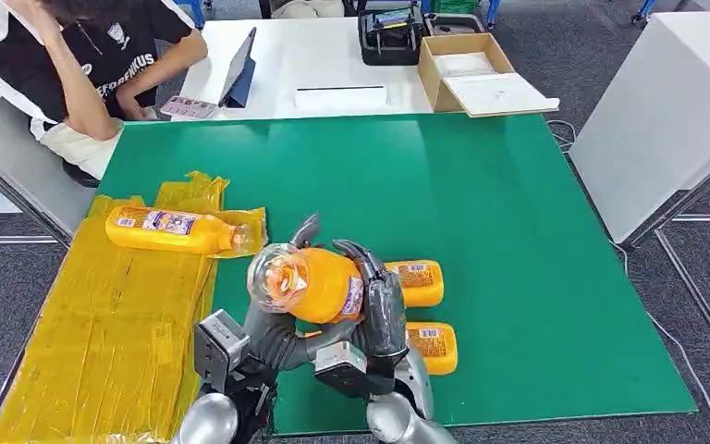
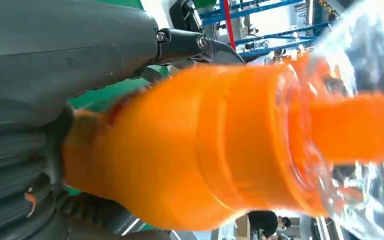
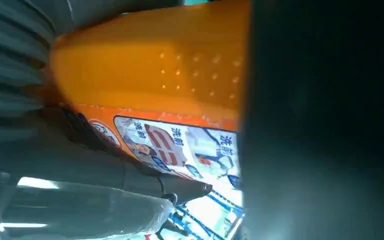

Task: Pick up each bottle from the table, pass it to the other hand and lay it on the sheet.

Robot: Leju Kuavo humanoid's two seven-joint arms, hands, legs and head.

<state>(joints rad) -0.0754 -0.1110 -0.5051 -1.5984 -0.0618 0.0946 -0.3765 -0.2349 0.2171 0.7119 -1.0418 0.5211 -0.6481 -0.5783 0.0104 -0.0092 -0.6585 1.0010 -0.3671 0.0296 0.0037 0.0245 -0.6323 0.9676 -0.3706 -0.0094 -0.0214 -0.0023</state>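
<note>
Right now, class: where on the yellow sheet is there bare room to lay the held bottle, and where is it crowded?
The yellow sheet is bare on the near side of the bottle lying on it, out to its left edge. It is crowded at the green mat's near edge: both hands hold the held bottle over two more bottles.

This looks like a robot test lab. A green-matted worktop (image 1: 518, 277) stands on grey carpet (image 1: 555, 55). Beside it, a seated person (image 1: 83, 65) works at a white desk (image 1: 333, 65) with a dark tablet (image 1: 240, 69) and an open cardboard box (image 1: 467, 69).
</note>
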